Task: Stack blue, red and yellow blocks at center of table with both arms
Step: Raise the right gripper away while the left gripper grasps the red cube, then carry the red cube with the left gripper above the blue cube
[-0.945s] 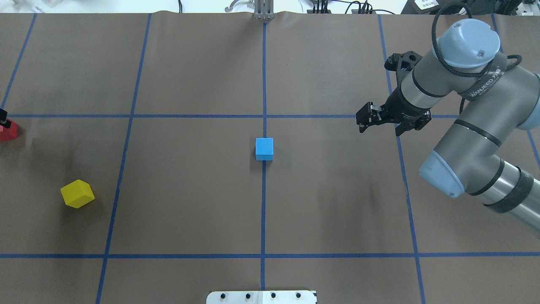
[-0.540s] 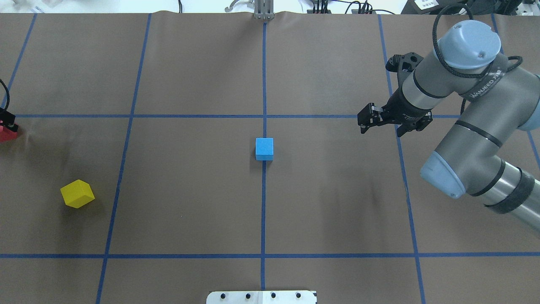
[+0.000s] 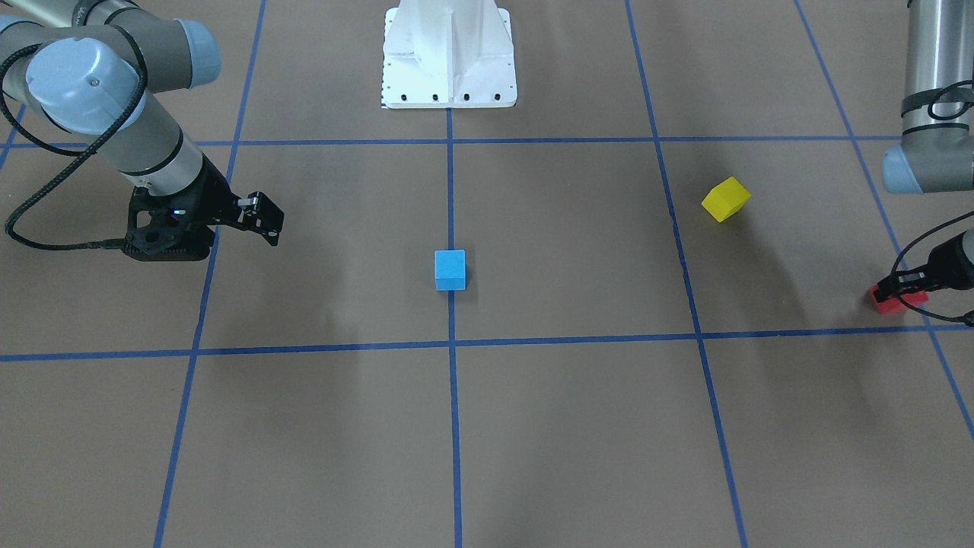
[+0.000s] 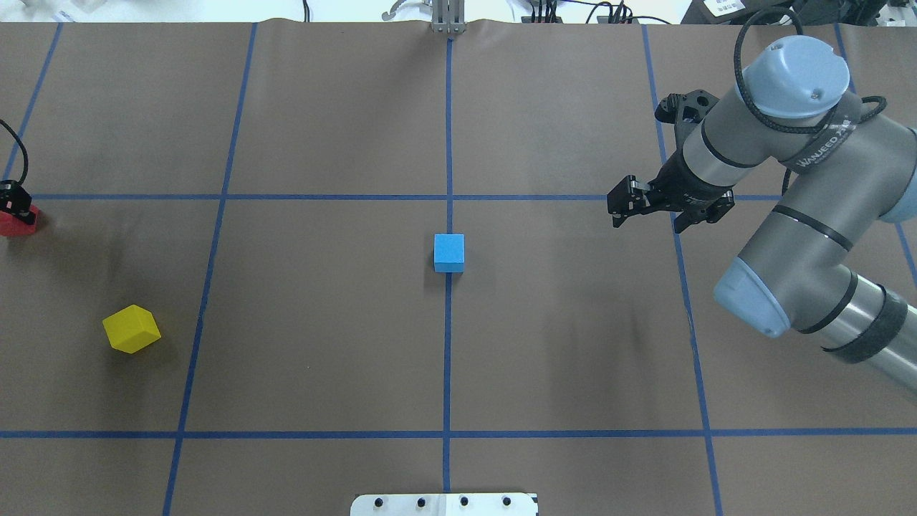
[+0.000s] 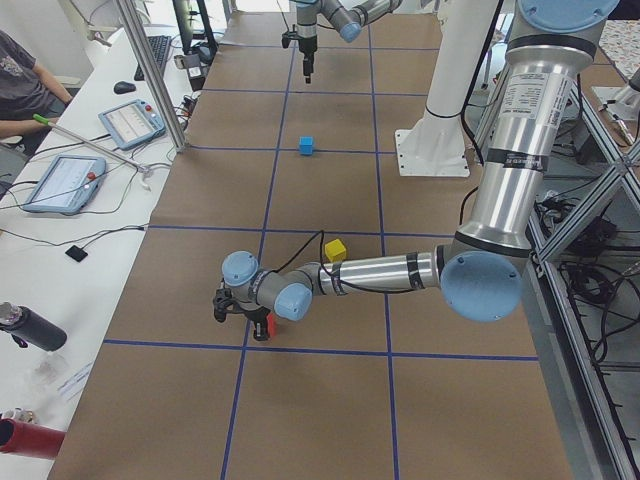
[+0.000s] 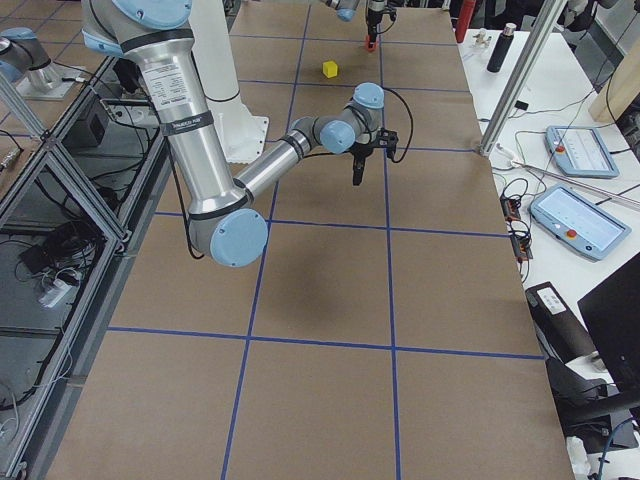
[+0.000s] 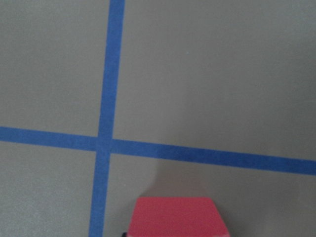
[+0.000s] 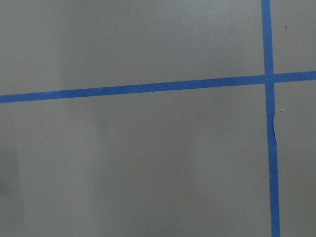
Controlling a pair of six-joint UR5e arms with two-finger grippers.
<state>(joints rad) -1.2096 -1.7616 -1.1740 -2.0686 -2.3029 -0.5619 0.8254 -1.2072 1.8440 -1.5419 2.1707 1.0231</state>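
Observation:
The blue block sits on the central tape line of the table. Near the left side, the yellow block lies turned at an angle. At the far left edge, my left gripper is closing on the red block; that block fills the bottom of the left wrist view. My right gripper hangs open and empty over bare table, well to the right of the blue block.
The white pedestal base stands at the robot's side of the table. A bracket and cables lie along the far edge. A seated person and tablets occupy a side bench.
My left gripper has come down a little and begun closing on the red block. The right gripper has hardly shifted. The blue and yellow blocks stayed put.

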